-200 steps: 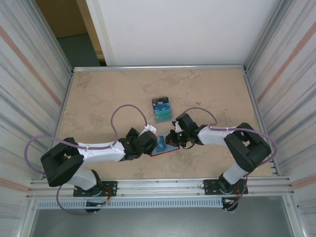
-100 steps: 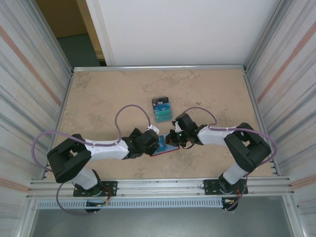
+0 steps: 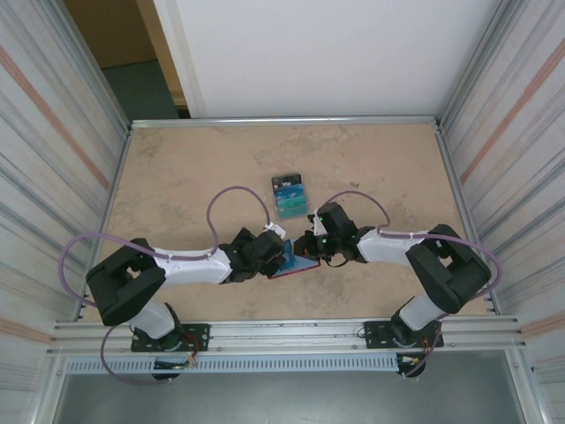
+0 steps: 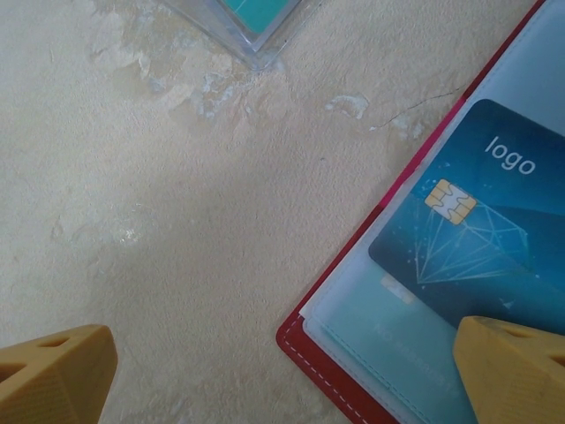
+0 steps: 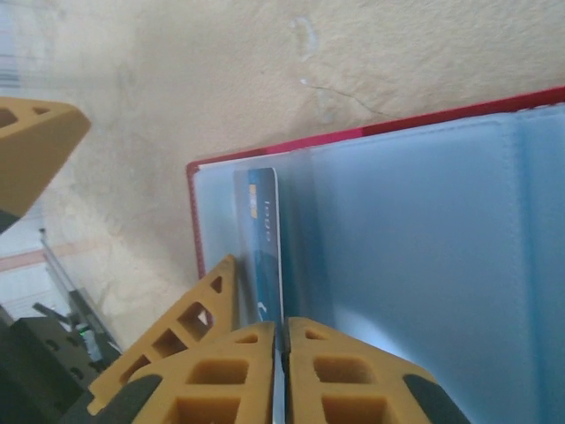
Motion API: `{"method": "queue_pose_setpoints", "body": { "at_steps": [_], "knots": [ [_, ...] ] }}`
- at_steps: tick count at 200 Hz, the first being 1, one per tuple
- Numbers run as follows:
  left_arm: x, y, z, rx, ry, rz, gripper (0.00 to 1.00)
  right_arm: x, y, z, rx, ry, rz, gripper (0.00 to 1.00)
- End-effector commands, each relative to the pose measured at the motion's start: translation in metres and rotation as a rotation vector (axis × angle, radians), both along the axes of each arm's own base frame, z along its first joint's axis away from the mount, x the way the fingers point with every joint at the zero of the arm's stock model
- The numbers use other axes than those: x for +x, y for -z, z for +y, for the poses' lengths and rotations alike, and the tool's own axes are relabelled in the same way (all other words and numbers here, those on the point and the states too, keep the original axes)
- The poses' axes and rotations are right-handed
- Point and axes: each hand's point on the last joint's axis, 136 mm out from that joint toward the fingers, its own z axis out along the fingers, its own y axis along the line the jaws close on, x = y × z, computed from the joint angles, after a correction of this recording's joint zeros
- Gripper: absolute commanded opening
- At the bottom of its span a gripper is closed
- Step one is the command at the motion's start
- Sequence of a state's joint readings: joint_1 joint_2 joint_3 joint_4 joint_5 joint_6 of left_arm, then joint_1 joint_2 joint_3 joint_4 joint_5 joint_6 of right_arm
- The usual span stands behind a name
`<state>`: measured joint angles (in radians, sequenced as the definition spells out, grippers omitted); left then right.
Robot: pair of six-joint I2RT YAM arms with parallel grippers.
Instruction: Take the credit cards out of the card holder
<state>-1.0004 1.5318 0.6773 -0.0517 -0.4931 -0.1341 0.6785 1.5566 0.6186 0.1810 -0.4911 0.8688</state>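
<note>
Credit cards lie in a clear plastic case on the table (image 3: 177, 177), near the middle and apart from everything else. The red card holder (image 5: 415, 230) lies open flat on the table toward the near edge, between the two arms.

As I judge it, the biggest risk is the whole card holder sliding. Nothing clearly pins it. The left claw (image 4: 282, 375) is spread wide, one tip over bare table and the other over the holder's corner, and I cannot tell whether that tip presses down. A pull on a card could then drag the wallet along with it.

A smaller risk is the clear sleeve. If the right claw (image 5: 282, 331) has caught plastic together with the card, the sleeve would lift and the card would stay inside.

The smallest risk is the grip itself. The right claw is closed on the thin end of one blue card (image 5: 260, 238), and so shallow a bite could slip off under any sideways tug. How far that card is already out of its sleeve I cannot tell.

Against the frame a second earlier, the left arm has shifted only slightly, and its claw is still at the holder. The right arm's elbow has shifted slightly outward. The holder and the plastic case lie where they were.
</note>
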Motion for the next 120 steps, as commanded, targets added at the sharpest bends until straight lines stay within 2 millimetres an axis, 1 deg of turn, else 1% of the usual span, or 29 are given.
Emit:
{"method": "queue_pose_setpoints", "body": {
  "at_steps": [1,27,48,58,68,88,120],
  "knots": [
    [-0.003,0.010,0.003,0.031,0.011,0.036,0.99,0.001,-0.008,0.014,0.105,-0.032,-0.005,0.14],
    [-0.004,0.011,0.002,0.021,0.011,0.042,0.99,0.002,-0.007,0.021,0.150,-0.048,-0.001,0.15],
    [-0.004,0.011,0.001,0.016,0.010,0.045,0.99,0.003,-0.001,0.021,0.150,-0.048,0.008,0.15],
    [-0.004,0.011,0.001,0.014,0.008,0.044,0.99,0.003,0.000,0.022,0.157,-0.051,0.009,0.14],
    [-0.004,0.011,0.002,0.015,0.006,0.045,0.99,0.004,0.001,0.021,0.158,-0.048,0.011,0.09],
    [-0.004,0.009,0.004,0.017,0.001,0.040,0.99,0.007,0.001,0.014,0.134,-0.032,0.003,0.02],
    [-0.004,0.004,0.009,0.014,-0.010,0.025,0.99,0.009,0.004,-0.006,0.021,-0.013,-0.031,0.00]
  ]
}}
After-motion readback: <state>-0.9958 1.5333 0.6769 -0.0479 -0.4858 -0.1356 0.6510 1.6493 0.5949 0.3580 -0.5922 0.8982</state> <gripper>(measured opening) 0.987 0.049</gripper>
